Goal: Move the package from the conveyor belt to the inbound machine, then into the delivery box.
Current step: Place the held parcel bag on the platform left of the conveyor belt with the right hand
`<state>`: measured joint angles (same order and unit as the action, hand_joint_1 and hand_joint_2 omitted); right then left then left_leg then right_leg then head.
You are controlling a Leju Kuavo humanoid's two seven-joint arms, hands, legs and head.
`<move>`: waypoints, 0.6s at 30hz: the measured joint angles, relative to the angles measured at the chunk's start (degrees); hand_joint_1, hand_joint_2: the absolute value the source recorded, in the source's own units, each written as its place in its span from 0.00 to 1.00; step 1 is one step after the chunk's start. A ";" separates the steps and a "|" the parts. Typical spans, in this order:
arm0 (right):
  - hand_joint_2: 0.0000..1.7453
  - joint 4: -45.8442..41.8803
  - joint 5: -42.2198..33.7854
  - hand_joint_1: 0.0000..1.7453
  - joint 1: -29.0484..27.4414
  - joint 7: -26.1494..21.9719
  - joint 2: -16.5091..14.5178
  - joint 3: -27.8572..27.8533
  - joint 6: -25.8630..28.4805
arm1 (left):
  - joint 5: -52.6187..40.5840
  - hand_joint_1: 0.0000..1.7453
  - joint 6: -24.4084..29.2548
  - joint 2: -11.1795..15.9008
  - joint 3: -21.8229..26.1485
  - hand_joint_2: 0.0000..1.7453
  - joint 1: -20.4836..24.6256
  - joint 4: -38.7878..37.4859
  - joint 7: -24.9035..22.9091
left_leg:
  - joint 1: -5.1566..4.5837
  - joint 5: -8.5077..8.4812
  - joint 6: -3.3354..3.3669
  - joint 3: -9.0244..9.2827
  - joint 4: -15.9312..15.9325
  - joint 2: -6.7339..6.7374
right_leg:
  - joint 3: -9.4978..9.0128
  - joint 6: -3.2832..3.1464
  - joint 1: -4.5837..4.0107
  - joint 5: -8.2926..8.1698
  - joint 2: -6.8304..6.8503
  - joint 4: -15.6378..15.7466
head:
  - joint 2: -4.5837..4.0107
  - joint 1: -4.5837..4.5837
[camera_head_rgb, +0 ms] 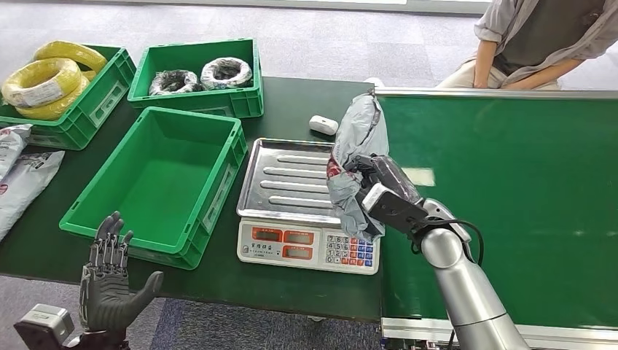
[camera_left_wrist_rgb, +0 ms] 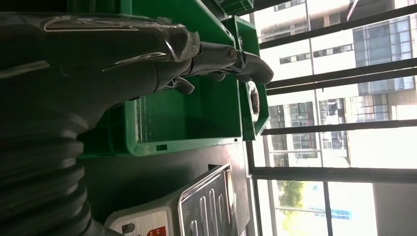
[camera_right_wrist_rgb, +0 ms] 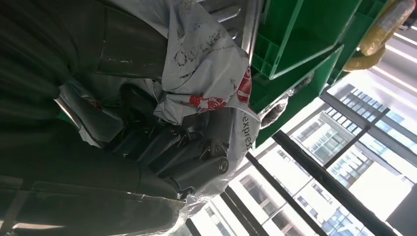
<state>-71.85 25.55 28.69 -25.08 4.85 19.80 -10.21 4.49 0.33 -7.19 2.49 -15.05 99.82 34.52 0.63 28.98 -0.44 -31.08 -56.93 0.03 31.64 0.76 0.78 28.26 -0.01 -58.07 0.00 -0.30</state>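
Currently right hand (camera_head_rgb: 379, 191) grips crumpled grey plastic mailer package (camera_head_rgb: 355, 157) above silver-trayed weighing scale (camera_head_rgb: 291, 182); left hand (camera_head_rgb: 109, 281) open, holding nothing.

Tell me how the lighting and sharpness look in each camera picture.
Head view: even light, sharp, the grey package clear. Left wrist view: bright windows wash out one side, the robot hand dark and near. Right wrist view: package readable, the nearest parts dark, the windows glaring.
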 joint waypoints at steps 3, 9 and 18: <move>1.00 0.07 -0.07 1.00 0.07 -0.14 0.06 0.33 -1.14 | -0.24 0.00 -0.40 0.02 0.00 1.00 0.15 -0.21 -0.11 | 0.00 0.00 0.00 0.00 0.00 0.00 | 0.02 0.00 0.00 0.00 -0.01 0.00 | 0.00 0.01; 1.00 -0.03 -0.30 1.00 0.13 -0.45 0.09 0.63 -1.60 | -0.37 0.00 -0.57 0.01 0.00 1.00 0.24 -0.41 -0.32 | 0.01 0.00 0.00 0.02 0.00 0.00 | 0.02 -0.01 -0.01 -0.01 -0.01 0.00 | 0.00 0.01; 1.00 -2.73 -2.13 1.00 1.44 -3.14 -0.85 1.47 -1.46 | -0.81 0.00 -0.77 -0.36 0.04 1.00 0.82 -0.41 -0.61 | 0.01 0.00 0.00 0.02 0.00 0.01 | 0.01 -0.01 -0.01 -0.02 -0.01 -0.01 | 0.00 0.01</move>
<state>-74.58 23.43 30.13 -28.21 4.00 21.26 -11.67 3.68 -0.44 -7.55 2.54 -14.23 99.41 33.91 0.64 28.98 -0.44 -31.06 -56.93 0.03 31.65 0.75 0.77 28.25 -0.02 -58.08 0.00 -0.29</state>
